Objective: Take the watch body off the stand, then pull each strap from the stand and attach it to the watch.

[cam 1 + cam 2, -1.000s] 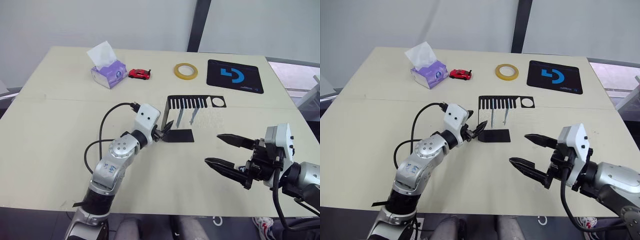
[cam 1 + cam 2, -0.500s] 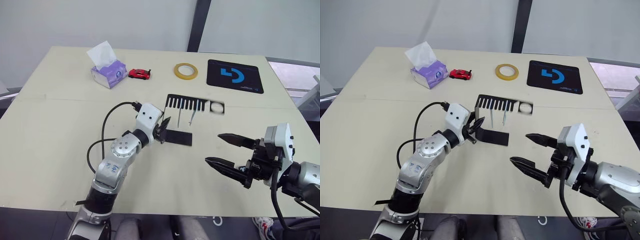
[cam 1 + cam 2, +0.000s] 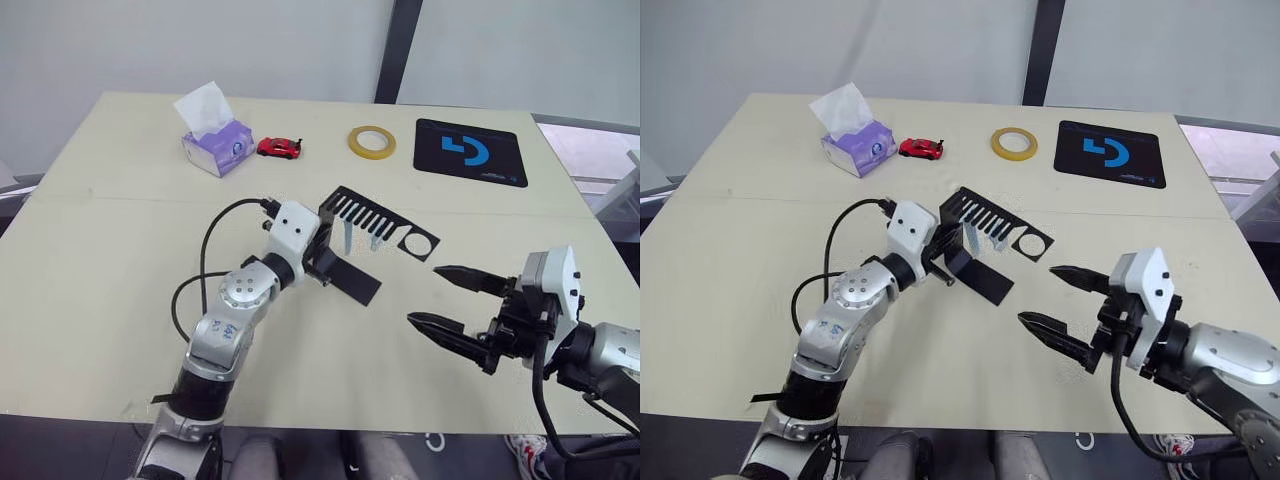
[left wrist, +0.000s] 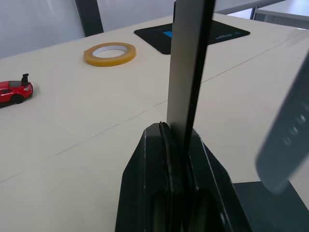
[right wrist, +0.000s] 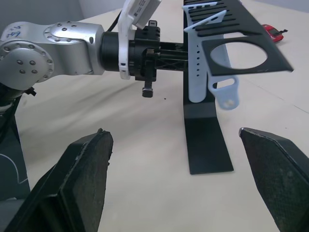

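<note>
The black stand (image 3: 376,221) sits skewed at the table's middle, its top plate with the empty round hole (image 3: 417,243) pointing toward my right arm. Two pale straps (image 5: 195,72) (image 5: 227,92) hang from its comb slots. My left gripper (image 3: 322,256) is shut on the stand's thin upright (image 4: 186,63), which sits pinched between both fingers (image 4: 154,164). My right gripper (image 3: 425,295) hovers open to the right of the stand's base (image 5: 207,145), its fingers (image 5: 82,183) spread wide with nothing between them. The watch body is out of view.
Along the table's far side stand a purple tissue box (image 3: 215,140), a red toy car (image 3: 279,147), a yellow tape roll (image 3: 371,142) and a black mouse pad with a blue logo (image 3: 470,152). The left arm's cable (image 3: 215,250) loops over the table.
My left gripper has shut on the stand's upright and turned the stand, so its top plate and base now angle toward the right arm. The right gripper has barely moved.
</note>
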You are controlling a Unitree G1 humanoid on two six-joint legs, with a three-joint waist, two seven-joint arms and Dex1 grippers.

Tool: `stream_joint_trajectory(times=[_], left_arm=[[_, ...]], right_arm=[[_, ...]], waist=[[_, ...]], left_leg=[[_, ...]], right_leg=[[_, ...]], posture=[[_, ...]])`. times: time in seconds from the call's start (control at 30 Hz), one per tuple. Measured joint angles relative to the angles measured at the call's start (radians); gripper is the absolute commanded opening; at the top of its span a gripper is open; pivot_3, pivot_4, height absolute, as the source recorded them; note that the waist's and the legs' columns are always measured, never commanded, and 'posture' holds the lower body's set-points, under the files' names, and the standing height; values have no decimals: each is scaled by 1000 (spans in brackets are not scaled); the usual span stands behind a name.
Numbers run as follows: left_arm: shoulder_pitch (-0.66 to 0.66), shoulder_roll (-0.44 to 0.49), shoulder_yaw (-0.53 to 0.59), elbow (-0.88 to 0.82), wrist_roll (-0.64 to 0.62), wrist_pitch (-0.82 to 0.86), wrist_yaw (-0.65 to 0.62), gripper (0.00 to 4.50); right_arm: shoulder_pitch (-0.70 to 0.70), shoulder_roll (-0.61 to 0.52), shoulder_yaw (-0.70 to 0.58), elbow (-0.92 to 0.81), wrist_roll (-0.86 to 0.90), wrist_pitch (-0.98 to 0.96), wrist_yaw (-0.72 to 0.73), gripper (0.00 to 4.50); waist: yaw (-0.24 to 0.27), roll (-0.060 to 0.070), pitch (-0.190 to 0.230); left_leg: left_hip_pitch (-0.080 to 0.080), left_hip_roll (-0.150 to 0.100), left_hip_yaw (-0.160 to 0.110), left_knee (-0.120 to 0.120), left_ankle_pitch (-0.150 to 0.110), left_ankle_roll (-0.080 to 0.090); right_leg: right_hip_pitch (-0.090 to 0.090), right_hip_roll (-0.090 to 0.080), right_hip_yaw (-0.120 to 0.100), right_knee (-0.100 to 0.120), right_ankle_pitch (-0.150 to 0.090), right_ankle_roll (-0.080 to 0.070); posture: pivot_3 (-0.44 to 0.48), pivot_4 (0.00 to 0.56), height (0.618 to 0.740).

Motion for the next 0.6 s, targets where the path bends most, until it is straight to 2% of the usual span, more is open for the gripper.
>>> stream_joint_trajectory(times=[0.3, 0.6], left_arm=[[-19, -64, 57, 27, 6, 49, 73, 18], [-20, -97, 62, 34, 34, 44, 138, 18]], right_arm=[[-152, 79, 196, 43, -135, -5, -33, 4500], [-231, 129, 240, 82, -224, -1, -72, 4500]], waist=[[1, 0, 0], [0, 0, 0]], left_leg=[[0, -1, 0, 0, 0, 0], [0, -1, 0, 0, 0, 0]], right_leg=[[0, -2, 0, -1, 0, 1], [0, -3, -1, 0, 0, 1]], posture=[[0, 150, 738], [0, 150, 738]])
